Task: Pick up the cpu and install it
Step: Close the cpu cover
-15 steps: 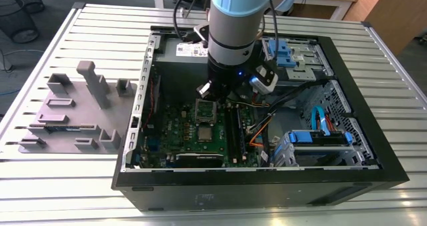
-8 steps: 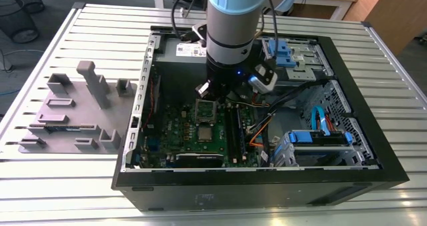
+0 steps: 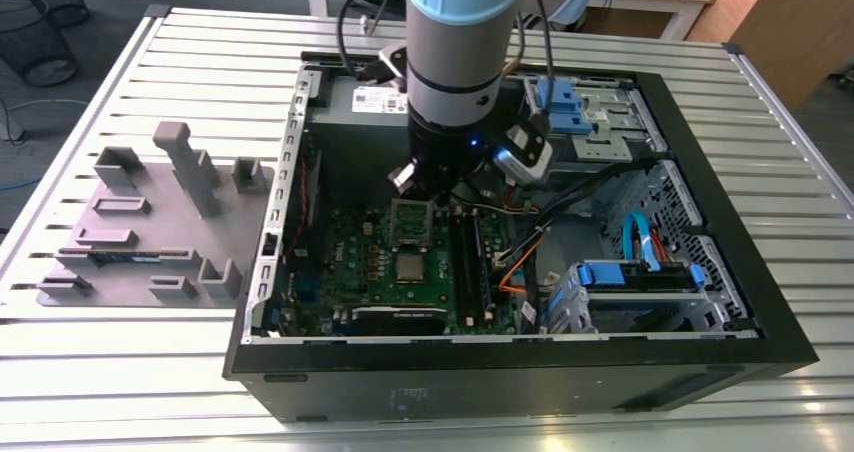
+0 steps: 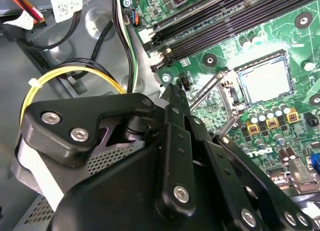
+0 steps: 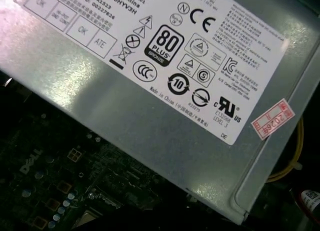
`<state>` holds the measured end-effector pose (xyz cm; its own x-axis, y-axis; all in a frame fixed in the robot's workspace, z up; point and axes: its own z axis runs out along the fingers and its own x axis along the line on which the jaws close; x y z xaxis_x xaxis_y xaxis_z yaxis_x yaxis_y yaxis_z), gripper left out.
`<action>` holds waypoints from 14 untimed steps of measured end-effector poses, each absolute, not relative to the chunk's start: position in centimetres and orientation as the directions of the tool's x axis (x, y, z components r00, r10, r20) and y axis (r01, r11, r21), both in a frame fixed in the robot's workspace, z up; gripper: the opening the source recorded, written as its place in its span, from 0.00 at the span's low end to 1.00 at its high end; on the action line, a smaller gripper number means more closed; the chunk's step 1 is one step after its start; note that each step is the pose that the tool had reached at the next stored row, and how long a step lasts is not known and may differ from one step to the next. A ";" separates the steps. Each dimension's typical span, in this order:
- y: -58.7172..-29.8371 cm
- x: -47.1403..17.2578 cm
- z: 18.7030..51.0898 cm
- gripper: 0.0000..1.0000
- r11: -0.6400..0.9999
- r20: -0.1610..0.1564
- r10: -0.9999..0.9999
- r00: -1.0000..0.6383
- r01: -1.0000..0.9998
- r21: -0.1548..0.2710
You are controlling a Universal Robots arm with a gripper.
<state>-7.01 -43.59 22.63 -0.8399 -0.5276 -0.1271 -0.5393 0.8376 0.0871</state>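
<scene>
The cpu [image 4: 263,79] is sitting flat in the open socket on the green motherboard [image 3: 387,272]; in the exterior view you are seeing its silvery top [image 3: 410,265] nearer the camera than the arm. The socket frame [image 4: 227,93] is standing hinged up beside it in the second wrist view. The gripper [image 3: 424,187] is hovering above the board, just beyond the socket, apart from the cpu; its jaws are shut on nothing. Farther back, the grey power-supply box [image 5: 165,91] is lying along the far wall of the computer case [image 3: 747,302]. A grey parts tray [image 3: 147,232] is resting on the slatted table [image 3: 80,372] to the exterior view's left.
</scene>
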 end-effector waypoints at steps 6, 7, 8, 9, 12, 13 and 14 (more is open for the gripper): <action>-43.6 -7.5 22.8 0.11 0.836 -0.143 -0.529 -0.836 -0.543 0.077; -43.6 -7.6 22.9 0.11 0.836 -0.146 -0.530 -0.835 -0.543 0.075; -43.6 -7.7 22.9 0.11 0.836 -0.148 -0.530 -0.835 -0.544 0.074; -43.6 -7.7 22.9 0.11 0.836 -0.150 -0.531 -0.834 -0.545 0.072; -43.6 -7.8 23.0 0.11 0.835 -0.155 -0.532 -0.832 -0.547 0.069; -43.6 -7.8 23.1 0.11 0.834 -0.157 -0.533 -0.832 -0.547 0.068; -43.6 -7.8 23.1 0.11 0.834 -0.158 -0.533 -0.831 -0.548 0.068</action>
